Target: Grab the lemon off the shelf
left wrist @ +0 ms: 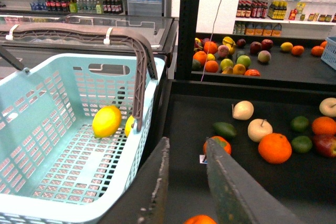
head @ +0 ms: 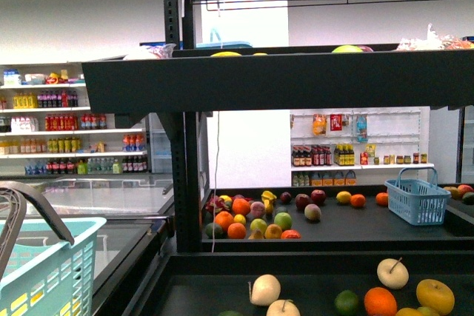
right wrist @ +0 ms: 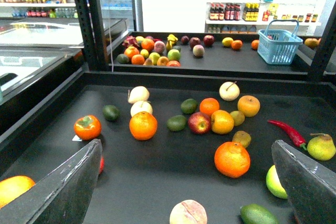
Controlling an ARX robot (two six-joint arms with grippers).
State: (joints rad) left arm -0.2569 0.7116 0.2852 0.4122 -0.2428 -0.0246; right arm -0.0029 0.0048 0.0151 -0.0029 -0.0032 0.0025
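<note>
A bright yellow lemon (left wrist: 106, 121) lies on the floor of the light blue basket (left wrist: 63, 145), with a second yellow fruit (left wrist: 129, 125) partly hidden behind the basket's brown handle. The basket also shows at the lower left of the front view (head: 44, 271). The black shelf (head: 296, 79) stands ahead, and its lower tray (right wrist: 157, 182) holds mixed fruit. My left gripper (left wrist: 187, 142) is open and empty above the tray's edge beside the basket. My right gripper (right wrist: 186, 145) is open wide and empty above the tray, near an orange (right wrist: 232, 159). Neither gripper shows in the front view.
The lower tray holds oranges (right wrist: 143, 125), pale apples (right wrist: 138, 94), a rounder yellow-orange fruit (right wrist: 222, 121), a red chili (right wrist: 286, 129) and a pear (right wrist: 321, 147). A farther tray carries a fruit pile (head: 252, 220) and a small blue basket (head: 418, 199). Glass freezer cases (head: 104, 197) stand left.
</note>
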